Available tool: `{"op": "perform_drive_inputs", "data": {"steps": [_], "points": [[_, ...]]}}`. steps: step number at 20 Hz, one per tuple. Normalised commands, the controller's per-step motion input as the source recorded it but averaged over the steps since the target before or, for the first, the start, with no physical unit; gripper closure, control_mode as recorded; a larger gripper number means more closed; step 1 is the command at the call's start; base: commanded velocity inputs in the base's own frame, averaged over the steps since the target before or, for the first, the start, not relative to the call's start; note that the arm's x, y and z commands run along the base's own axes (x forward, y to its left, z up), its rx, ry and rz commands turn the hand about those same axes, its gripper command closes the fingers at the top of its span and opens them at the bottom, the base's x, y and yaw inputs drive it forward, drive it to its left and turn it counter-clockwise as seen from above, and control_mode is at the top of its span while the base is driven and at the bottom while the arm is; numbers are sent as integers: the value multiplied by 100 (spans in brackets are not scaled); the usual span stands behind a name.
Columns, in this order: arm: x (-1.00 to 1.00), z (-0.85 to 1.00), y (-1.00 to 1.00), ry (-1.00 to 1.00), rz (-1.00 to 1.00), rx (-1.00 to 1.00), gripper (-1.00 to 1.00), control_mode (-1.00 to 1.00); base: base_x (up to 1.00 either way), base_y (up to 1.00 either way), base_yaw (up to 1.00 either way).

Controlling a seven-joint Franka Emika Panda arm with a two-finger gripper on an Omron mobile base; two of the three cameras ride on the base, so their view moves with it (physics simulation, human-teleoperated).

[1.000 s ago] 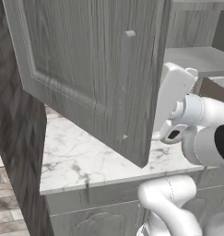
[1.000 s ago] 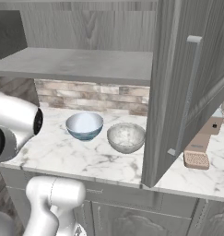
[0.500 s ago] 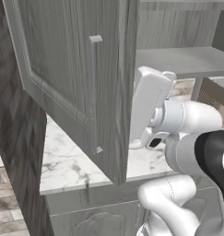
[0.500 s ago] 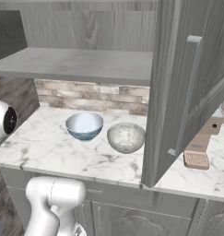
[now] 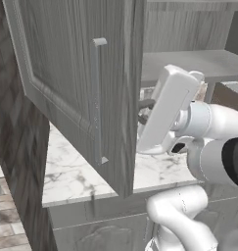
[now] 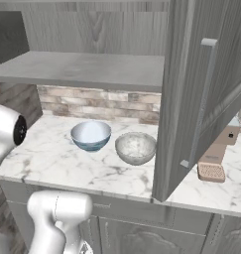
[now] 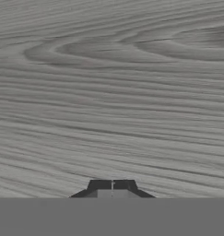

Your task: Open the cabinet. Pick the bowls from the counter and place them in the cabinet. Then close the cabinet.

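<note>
The cabinet stands open. Its left door (image 5: 57, 73) is swung out wide, with its bar handle (image 5: 96, 100) facing me. My gripper (image 5: 144, 111) is shut and presses its tips against that door's inner side; close wood grain (image 7: 111, 92) sits just ahead of the joined fingertips (image 7: 112, 185). The right door (image 6: 191, 89) also hangs open. Two bowls rest on the counter (image 6: 52, 158) under the shelf (image 6: 82, 69): the light blue one (image 6: 90, 135) on the left and the speckled grey one (image 6: 136, 147) beside it.
A pinkish-beige coffee machine stands on the counter behind the right door. The brick backsplash (image 6: 102, 101) runs behind the bowls. A dark wall panel (image 5: 12, 162) closes the left side. Base cabinet fronts (image 6: 142, 233) sit under the counter edge.
The left door has swung further open to the left, with my shut gripper following behind it. The arm has drawn back toward the left edge of the right base view. The bowls have not moved.
</note>
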Motion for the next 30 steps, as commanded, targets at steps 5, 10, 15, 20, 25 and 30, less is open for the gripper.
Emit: {"op": "perform_drive_inputs", "data": {"steps": [5,10,15,20,25,30], "points": [[-4,45,-65,0,-13,-23,-100,-100,0,0,0],[7,7,-72,5,-17,-35,-100,-100,0,0,0],[17,-18,-98,7,-13,-29,-100,-100,0,0,0],[1,-66,-74,0,-11,-33,-100,-100,0,0,0],[0,-71,-34,-13,-13,-44,-100,-100,0,0,0],[0,-50,-10,-28,-18,-47,-100,-100,0,0,0]]}}
